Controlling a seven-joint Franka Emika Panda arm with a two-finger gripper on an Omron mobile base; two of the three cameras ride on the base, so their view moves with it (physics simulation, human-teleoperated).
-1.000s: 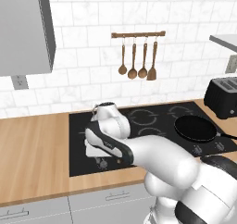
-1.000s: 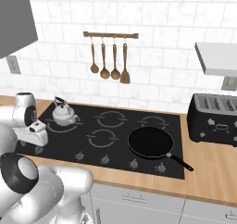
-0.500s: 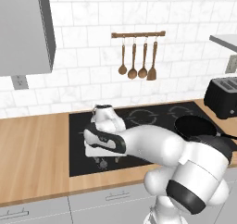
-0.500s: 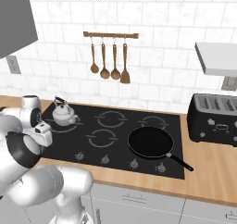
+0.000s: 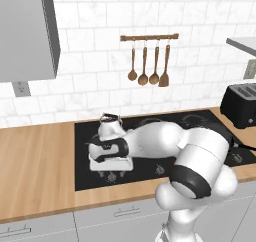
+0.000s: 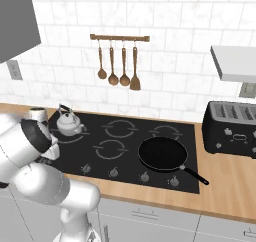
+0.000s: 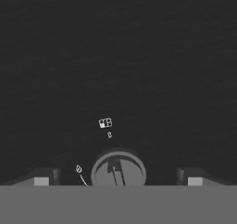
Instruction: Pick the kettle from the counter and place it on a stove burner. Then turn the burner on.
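**Hand view: fingers spread over a stove knob**

Hand view looked straight down on the black stove top. A round grey knob [image 7: 118, 170] sat at the bottom, right between the two dark fingers [image 7: 42, 177]. The fingers stood wide apart, one on each side of the knob, and held nothing. Small white marks were printed just above the knob.

In the right base view, the kettle [image 6: 68, 124] stood upright on the back left ring of the stove [image 6: 150, 181], on the burner [image 6: 75, 135] there. It was off the tabletop [image 6: 235, 186] already. A black frying pan [image 6: 162, 154] sat on another ring, well apart from the kettle. In the left base view, the hand [image 5: 110, 158] hung low over the front edge of the stove, just in front of the kettle.

My guess was that the kettle part was done and the knob was the thing to work next. The knob looked small, hard and smooth, so it could slip. It would be best to pinch it across its middle, on two opposite sides, and squeeze before turning. It should not bend or break. The kettle looked light and stiff, and its black arched handle would be the place to hold it.
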